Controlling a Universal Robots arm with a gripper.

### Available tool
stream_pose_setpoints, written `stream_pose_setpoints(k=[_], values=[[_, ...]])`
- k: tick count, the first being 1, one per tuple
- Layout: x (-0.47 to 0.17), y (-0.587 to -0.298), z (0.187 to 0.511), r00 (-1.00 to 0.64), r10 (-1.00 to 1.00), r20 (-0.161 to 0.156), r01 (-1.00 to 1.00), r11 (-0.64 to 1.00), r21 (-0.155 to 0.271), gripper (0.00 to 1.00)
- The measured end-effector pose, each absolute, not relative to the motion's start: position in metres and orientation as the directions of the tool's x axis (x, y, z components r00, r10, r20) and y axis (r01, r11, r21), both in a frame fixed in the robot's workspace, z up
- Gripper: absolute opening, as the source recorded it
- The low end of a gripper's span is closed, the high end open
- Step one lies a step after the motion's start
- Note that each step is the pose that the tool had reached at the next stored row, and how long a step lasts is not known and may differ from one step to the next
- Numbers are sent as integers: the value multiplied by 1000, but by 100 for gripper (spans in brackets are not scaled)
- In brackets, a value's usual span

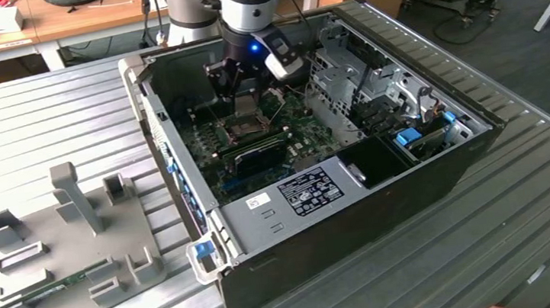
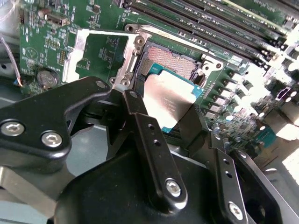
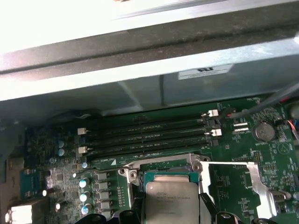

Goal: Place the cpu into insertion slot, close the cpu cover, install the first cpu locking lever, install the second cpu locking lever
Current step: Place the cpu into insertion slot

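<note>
The gripper (image 2: 163, 112) pinches the cpu (image 2: 168, 95) by two opposite edges between its black fingers (image 2: 140, 123). The chip hangs tilted just over the insertion slot (image 2: 173, 58), covering its near part, while the slot's far contact field lies bare. I cannot tell whether chip and slot touch. The cpu cover (image 2: 74, 56) lies flipped open beside the slot, away from the memory slots (image 3: 149, 135) on the slot's other side.

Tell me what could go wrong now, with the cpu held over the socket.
1. The cpu, gripped in the end effector, hangs over the insertion slot; lowered askew, it may damage the slot.
2. The open cpu cover sits close beside the end effector; a sideways move might snag it.
</note>
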State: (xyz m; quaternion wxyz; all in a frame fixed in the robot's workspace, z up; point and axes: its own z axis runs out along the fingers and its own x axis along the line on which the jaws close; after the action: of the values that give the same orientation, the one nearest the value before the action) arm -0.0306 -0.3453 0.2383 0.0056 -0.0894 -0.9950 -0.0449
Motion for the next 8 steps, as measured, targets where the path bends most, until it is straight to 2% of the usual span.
stream_pose_setpoints(k=[8], values=[[-30,-345,237,-948,318,19,319,944,88,54]])
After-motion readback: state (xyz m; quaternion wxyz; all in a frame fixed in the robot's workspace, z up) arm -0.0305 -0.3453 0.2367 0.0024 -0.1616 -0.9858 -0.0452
